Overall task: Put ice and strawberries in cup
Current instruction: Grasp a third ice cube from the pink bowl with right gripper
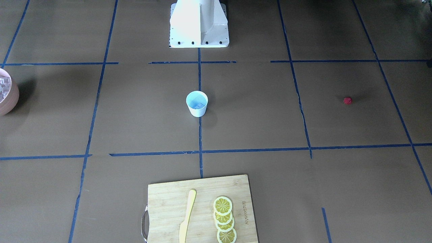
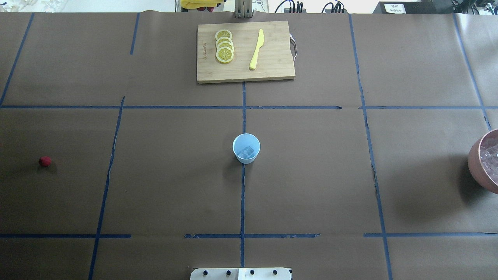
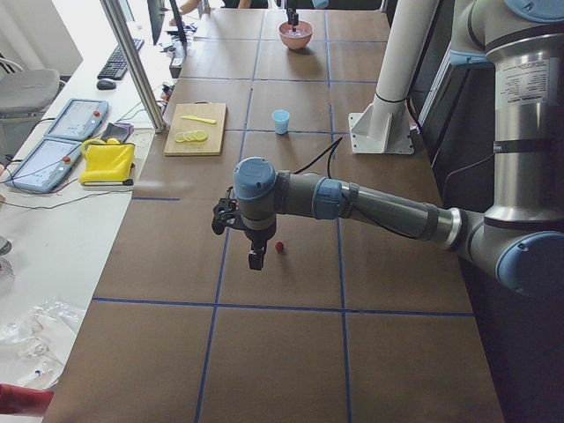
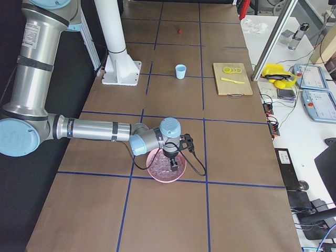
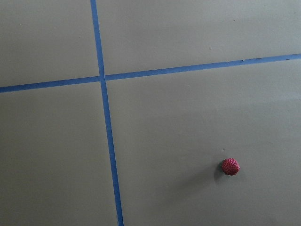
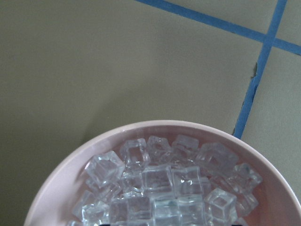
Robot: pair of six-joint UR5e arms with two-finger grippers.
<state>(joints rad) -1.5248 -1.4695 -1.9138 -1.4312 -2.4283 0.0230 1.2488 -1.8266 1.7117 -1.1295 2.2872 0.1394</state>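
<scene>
My left tool (image 3: 256, 260) hangs just beside the strawberry (image 3: 279, 247), which sits low and right in its wrist view; this arm is nearer. The cup (image 2: 246, 148) stands well apart, central on the tabletop (image 2: 311, 186), an ice cube (image 2: 246, 152) inside. Whether this tool is apart or together, I cannot tell.

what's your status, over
Left gripper near strawberry, right gripper over pink bowl of ice; open or shut unclear. Cup holds ice, strawberry on table. Nothing between them.
</scene>
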